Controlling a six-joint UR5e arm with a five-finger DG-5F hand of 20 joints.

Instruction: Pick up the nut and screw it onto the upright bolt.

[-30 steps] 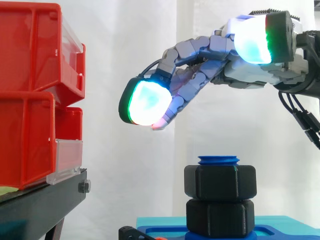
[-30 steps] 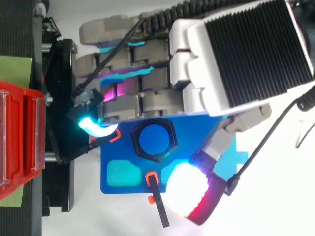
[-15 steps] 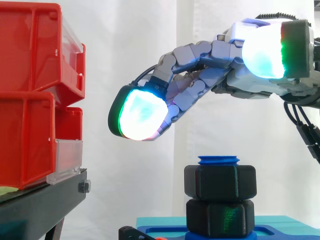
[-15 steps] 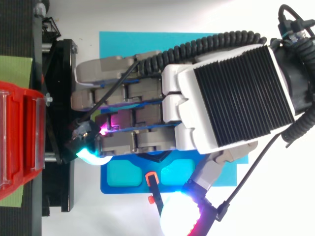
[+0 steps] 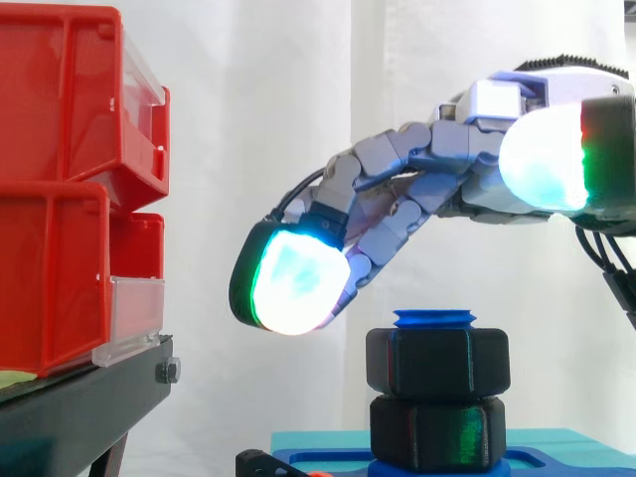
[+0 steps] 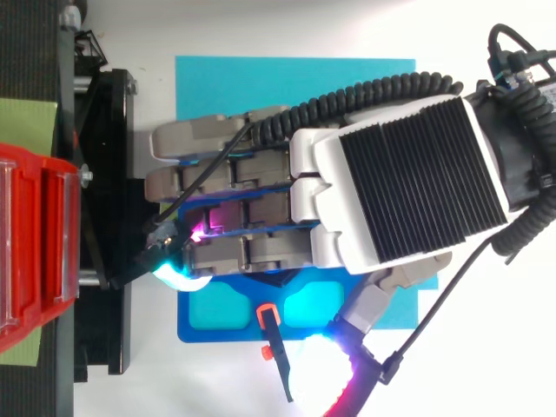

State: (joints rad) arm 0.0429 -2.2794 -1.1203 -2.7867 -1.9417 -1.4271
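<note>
Hand [image 5: 447, 179] lowered, fingers spread, empty; side view: gap above nut [image 5: 437, 363] on bolt [image 5: 434, 319]

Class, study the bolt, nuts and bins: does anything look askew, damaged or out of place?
Nothing stands out. The upper nut sits level on the lower nut around the upright blue bolt, the red bins stand square, and the open hand touches nothing.

Hand [image 5: 417, 199] has dropped over the last second. Its leading fingertip [image 5: 293, 278] swung out left, then came back and down, and is now about level with the bolt [image 5: 434, 319] top, left of the nut [image 5: 437, 363], with a gap showing. Thumb pad [image 5: 545, 159] is lower and further right. Top view: hand [image 6: 261, 217] slid over the blue fixture [image 6: 208, 326] and now covers the bolt top.
</note>
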